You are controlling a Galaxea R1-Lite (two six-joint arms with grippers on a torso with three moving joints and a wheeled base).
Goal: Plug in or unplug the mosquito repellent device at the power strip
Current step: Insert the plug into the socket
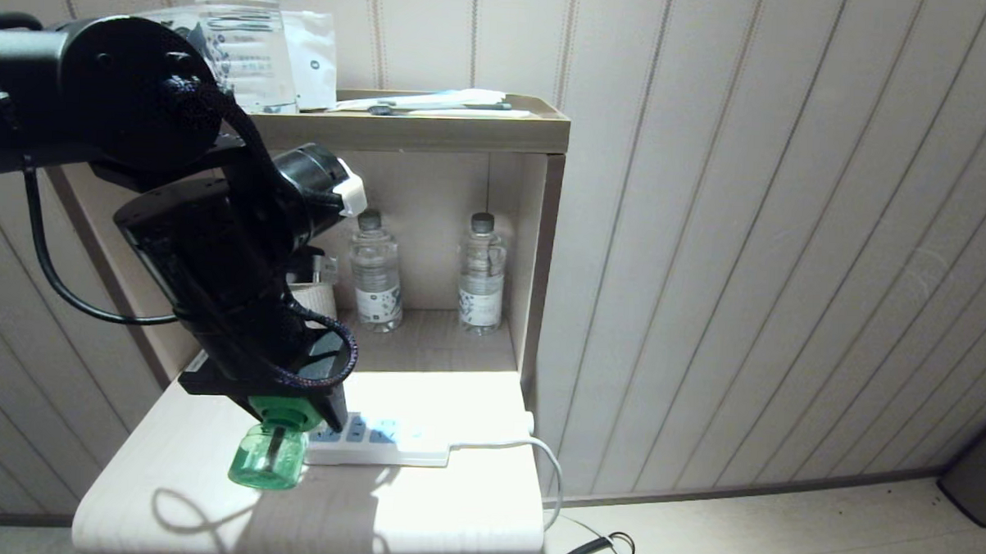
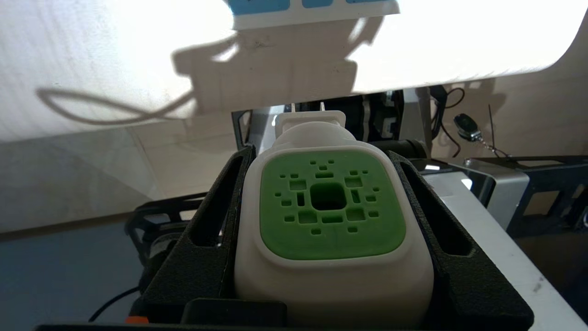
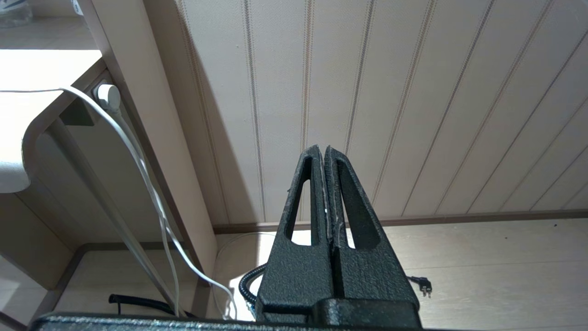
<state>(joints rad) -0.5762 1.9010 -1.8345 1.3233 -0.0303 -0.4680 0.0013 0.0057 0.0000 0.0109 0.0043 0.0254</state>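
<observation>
Green liquid fills the small translucent bottle under the mosquito repellent device [image 1: 269, 458], which hangs above the front part of the white table [image 1: 419, 512], just beside the left end of the power strip [image 1: 389, 441] and not plugged in. The left gripper [image 1: 291, 409] is clamped on the white head of the device — in the left wrist view its black fingers [image 2: 216, 239] press both sides of the head, whose green perforated face looks at the camera. Two metal prongs [image 2: 307, 107] stand free at the far end of the head.

Two clear water bottles stand upright in the open compartment of the wooden shelf unit [image 1: 544, 229], one [image 1: 376, 273] to the left and one [image 1: 481, 275] to the right, a little apart, both capped and with white labels. A pale mug [image 1: 316, 299] stands just left of them, partly hidden by the arm. On top of the unit there is a large clear bottle [image 1: 243, 39], with white packets and a pen beside it.

The power strip lies flat on the table with pale-blue socket faces up; its white cord [image 1: 536, 451] leaves the right end and drops over the table edge. Behind is a wall of beige striped panels [image 1: 749, 237], below it a pale wooden floor [image 1: 779, 533].

The right gripper [image 3: 327, 151] hangs low beside the table — its fingers are pressed together, holding nothing.
</observation>
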